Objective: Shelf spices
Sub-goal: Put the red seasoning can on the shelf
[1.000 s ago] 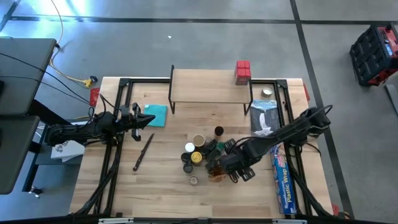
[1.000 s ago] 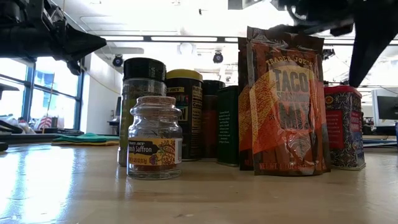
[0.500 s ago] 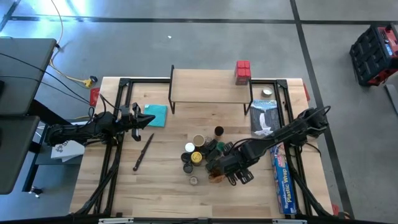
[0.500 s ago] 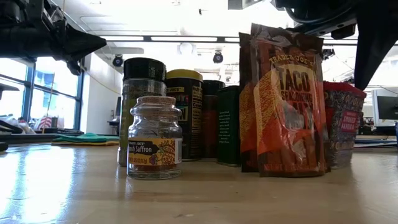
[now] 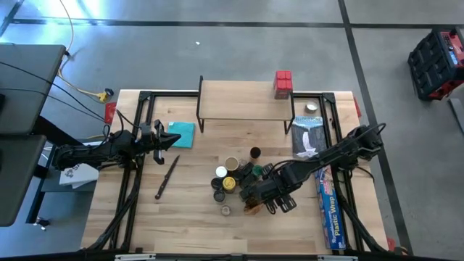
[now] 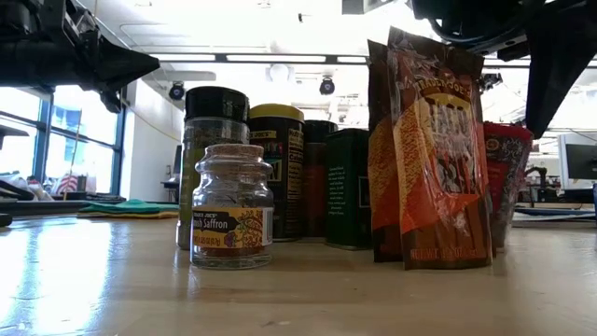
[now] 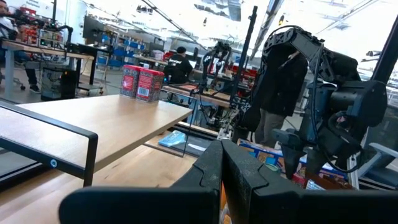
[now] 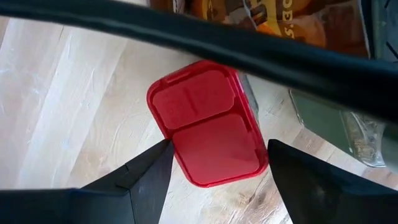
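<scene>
The orange packet point(image 6: 438, 154) has swung round since a second ago, now edge-on at right of centre in the low view, and the right pincer point(image 8: 214, 163) has crept a touch lower over the cluster. Nearest in the low view, left of centre, sits the small saffron jar point(image 6: 231, 207); behind it a row of taller jars point(image 6: 275, 168).

In the right wrist view the pincer straddles a red-lidded tin point(image 8: 206, 121), fingers point(image 8: 146, 180) apart on either side, not yet touching. That tin looks light and rigid with a smooth lid, so likely slippery; I'd take it across its narrow sides, below the lid. The packet beside it is floppy and would topple at a nudge.

Left pincer point(image 5: 168, 142) waits at left of the high view, fingers together, near the teal cloth point(image 5: 182, 134). Farthest back, top centre, the shelf point(image 5: 243, 101) carries red boxes point(image 5: 283, 83) at its right end.
</scene>
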Robot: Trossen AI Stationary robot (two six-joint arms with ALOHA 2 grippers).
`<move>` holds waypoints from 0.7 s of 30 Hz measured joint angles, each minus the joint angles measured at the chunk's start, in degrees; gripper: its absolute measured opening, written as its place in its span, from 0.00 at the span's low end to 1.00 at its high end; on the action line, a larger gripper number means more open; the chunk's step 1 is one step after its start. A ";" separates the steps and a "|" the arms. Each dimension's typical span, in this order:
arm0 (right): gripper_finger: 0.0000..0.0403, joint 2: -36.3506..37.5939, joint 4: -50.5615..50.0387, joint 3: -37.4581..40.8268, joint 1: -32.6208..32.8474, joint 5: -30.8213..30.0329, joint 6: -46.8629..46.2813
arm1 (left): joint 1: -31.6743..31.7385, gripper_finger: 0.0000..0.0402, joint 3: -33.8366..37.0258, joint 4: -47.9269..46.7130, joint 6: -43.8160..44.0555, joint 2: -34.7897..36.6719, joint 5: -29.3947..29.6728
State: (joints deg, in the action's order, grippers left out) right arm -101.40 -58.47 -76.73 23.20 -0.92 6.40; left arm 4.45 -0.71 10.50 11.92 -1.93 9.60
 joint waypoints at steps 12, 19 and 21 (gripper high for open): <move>0.64 1.40 0.66 0.00 -1.53 1.42 1.37 | 0.01 0.00 0.00 0.11 -0.02 0.02 0.00; 0.64 1.26 4.54 0.00 -0.63 5.13 1.13 | 0.02 0.00 0.00 0.11 0.00 0.02 -0.01; 0.64 0.85 4.95 0.00 -0.44 4.12 1.02 | 0.00 0.00 0.00 0.09 0.02 0.01 0.00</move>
State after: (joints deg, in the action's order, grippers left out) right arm -100.56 -53.52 -76.73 22.76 3.20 7.42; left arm 4.45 -0.71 10.59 11.94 -1.92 9.61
